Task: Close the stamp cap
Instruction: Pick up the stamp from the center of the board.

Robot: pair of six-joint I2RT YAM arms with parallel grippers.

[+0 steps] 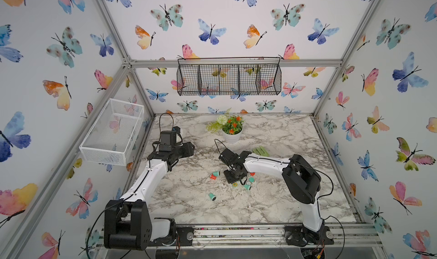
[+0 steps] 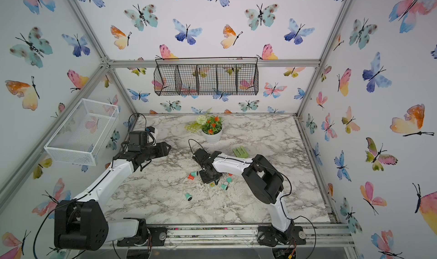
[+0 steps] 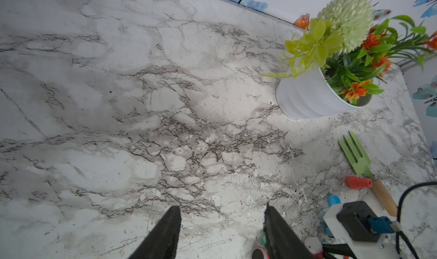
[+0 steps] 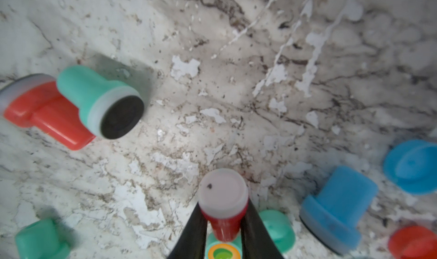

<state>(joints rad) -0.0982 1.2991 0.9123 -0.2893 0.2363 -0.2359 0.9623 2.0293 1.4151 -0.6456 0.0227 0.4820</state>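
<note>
In the right wrist view my right gripper (image 4: 224,207) is shut on a red stamp (image 4: 224,224) whose wide end carries a frosted white cap (image 4: 223,194). It hangs just over a teal piece with an orange and green top (image 4: 222,252). A teal stamp (image 4: 94,92) lies on its side with its black pad bare, against a red stamp (image 4: 47,111). In both top views the right gripper (image 1: 234,181) (image 2: 212,181) points down into the cluster. My left gripper (image 3: 222,222) (image 1: 189,149) is open and holds nothing, back left of the stamps.
A blue stamp (image 4: 340,208), a blue cap (image 4: 412,165), a teal cap (image 4: 280,229) and another teal stamp (image 4: 42,239) lie around the held one. One teal stamp (image 1: 212,196) lies apart toward the front. A flower pot (image 1: 232,136) and a green garden fork (image 1: 260,150) sit behind.
</note>
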